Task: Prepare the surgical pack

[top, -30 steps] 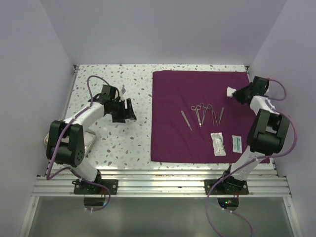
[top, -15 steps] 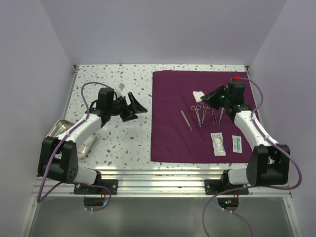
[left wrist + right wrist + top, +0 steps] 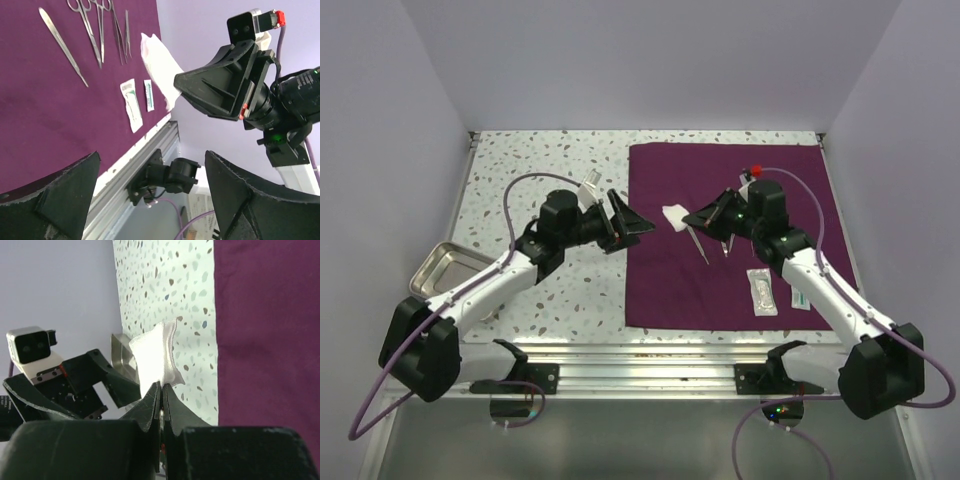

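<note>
Enclosing speckled tabletop (image 3: 540, 160) (maroon sheet (image 3: 670, 290) at right): lilac walls (image 3: 640, 60).

**A robot laboratory bench, laid out for surgical practice**

Plain lilac walls (image 3: 620, 60) close in a speckled table (image 3: 540, 290). Two robot arms (image 3: 480, 285) are bolted to an aluminium rail (image 3: 640, 362) at its near edge. Steel instruments (image 3: 700, 249) lie on a maroon cloth (image 3: 740, 170), as in a clinic.

The dark purple cloth (image 3: 665, 285) lay spread flat and open on the right half of the speckled table (image 3: 540, 170), a large plain rectangle with no folds. Its far edge ran near the back wall, and its near edge lay close to the metal rail (image 3: 650, 360).
</note>
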Robot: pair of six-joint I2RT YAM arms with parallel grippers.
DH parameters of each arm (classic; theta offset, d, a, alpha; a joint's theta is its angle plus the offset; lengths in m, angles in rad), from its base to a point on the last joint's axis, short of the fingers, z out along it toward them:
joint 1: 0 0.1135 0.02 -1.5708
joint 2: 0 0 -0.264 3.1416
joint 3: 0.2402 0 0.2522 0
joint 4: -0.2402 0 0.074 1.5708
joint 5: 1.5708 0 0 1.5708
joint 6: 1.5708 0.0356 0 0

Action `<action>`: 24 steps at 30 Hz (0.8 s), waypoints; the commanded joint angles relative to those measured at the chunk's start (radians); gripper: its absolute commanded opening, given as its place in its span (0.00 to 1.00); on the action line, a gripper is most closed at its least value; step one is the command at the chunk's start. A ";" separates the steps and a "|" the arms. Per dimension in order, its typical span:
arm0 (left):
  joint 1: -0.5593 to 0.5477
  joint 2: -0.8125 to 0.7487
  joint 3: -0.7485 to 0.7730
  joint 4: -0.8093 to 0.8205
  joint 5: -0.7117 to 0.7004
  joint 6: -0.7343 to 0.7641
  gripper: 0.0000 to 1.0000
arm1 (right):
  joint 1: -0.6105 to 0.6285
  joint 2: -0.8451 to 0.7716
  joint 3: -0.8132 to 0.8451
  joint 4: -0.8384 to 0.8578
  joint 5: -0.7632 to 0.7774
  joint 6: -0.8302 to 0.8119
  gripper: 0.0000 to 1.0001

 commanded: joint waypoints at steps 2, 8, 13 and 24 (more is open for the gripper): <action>-0.055 0.030 0.000 0.121 -0.074 -0.106 0.88 | 0.050 -0.050 0.008 0.021 -0.030 0.040 0.00; -0.070 0.081 -0.006 0.220 -0.109 -0.189 0.86 | 0.099 -0.076 -0.006 0.016 -0.028 0.051 0.00; -0.078 0.128 -0.003 0.288 -0.108 -0.244 0.82 | 0.122 -0.085 -0.014 0.016 -0.030 0.059 0.00; -0.078 0.190 -0.008 0.390 -0.066 -0.302 0.65 | 0.158 -0.059 -0.028 0.065 -0.039 0.065 0.00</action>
